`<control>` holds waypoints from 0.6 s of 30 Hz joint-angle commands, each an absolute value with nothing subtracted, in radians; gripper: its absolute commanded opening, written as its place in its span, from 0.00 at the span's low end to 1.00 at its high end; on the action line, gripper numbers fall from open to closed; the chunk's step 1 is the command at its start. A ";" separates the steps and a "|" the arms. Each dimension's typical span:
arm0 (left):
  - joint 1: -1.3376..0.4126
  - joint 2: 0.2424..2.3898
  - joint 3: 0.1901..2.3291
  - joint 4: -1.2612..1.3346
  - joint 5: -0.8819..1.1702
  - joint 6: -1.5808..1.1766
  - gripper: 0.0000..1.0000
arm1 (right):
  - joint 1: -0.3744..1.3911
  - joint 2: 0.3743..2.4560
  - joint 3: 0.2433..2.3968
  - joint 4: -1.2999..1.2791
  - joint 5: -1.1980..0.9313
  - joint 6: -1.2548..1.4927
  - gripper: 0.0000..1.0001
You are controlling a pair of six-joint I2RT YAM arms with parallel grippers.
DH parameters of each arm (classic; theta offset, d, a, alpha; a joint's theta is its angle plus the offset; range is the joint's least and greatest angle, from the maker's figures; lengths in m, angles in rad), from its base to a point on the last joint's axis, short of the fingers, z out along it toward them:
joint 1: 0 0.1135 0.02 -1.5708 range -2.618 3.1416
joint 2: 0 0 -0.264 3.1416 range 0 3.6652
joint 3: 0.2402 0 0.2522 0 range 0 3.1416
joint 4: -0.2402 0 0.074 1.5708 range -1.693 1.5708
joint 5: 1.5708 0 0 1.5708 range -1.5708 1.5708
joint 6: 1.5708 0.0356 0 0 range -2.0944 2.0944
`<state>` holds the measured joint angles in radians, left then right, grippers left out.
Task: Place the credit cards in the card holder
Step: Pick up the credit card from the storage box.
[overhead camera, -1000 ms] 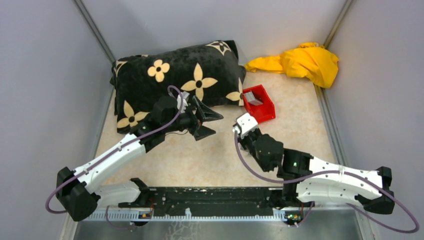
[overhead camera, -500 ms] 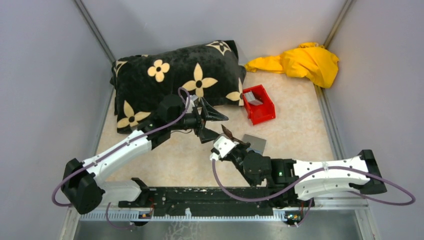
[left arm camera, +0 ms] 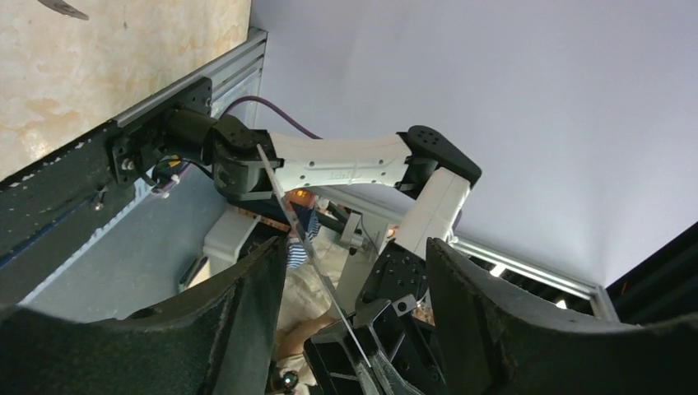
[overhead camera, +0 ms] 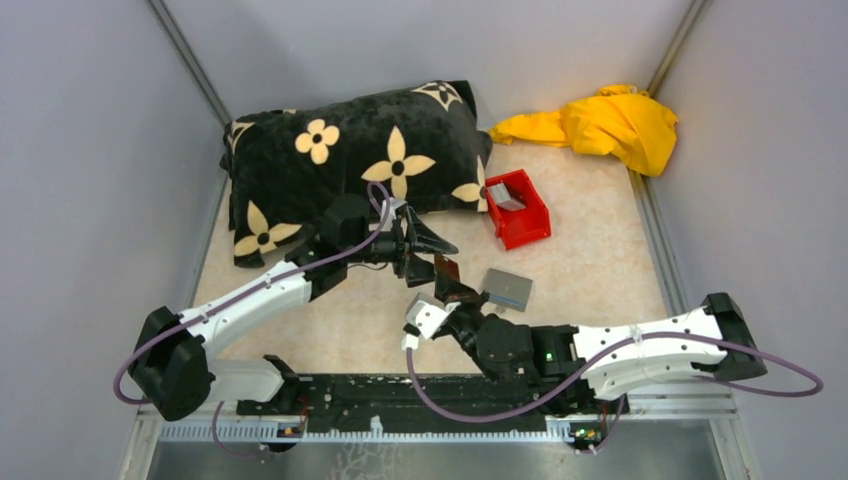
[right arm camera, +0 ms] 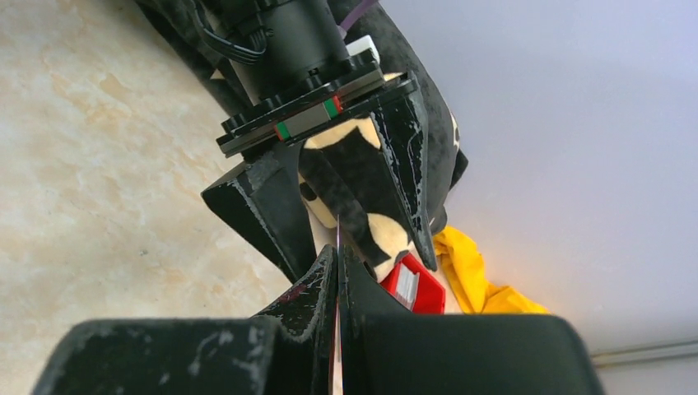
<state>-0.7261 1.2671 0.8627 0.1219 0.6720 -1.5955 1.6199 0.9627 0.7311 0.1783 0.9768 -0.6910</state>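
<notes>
Right tool (overhead camera: 453, 291) pinching card (overhead camera: 447, 270), centre frame. Left tool (overhead camera: 438, 254) gaping wide, facing card. Holder (overhead camera: 507, 289) lying on bench (overhead camera: 600, 262), right of card.

A beige, marbled tabletop (overhead camera: 590, 270) is closed in by three plain grey panels: the left wall (overhead camera: 90, 150), the back wall (overhead camera: 420, 40) and the right wall (overhead camera: 770, 150). Thin metal posts (overhead camera: 185, 55) run up the two far corners. A black pillow (overhead camera: 350, 150) with cream flower shapes lies against the back left corner. A crumpled yellow cloth (overhead camera: 610, 125) sits in the back right corner, and a small red bin (overhead camera: 520, 215) stands between them. A black rail (overhead camera: 420, 390) spans the near edge. The light is soft and even, with faint shadows.
</notes>
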 commanded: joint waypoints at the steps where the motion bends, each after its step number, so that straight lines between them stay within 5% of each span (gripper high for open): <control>1: -0.719 1.264 0.822 0.229 0.723 -1.628 0.66 | 1.637 0.990 0.727 0.193 0.987 -0.744 0.00; 11: -0.706 1.276 0.767 0.330 0.766 -1.644 0.04 | 1.652 1.046 0.710 0.191 1.023 -0.792 0.00; 18: -0.696 1.326 0.705 0.527 0.799 -1.709 0.00 | 1.674 1.052 0.696 0.177 1.090 -0.788 0.00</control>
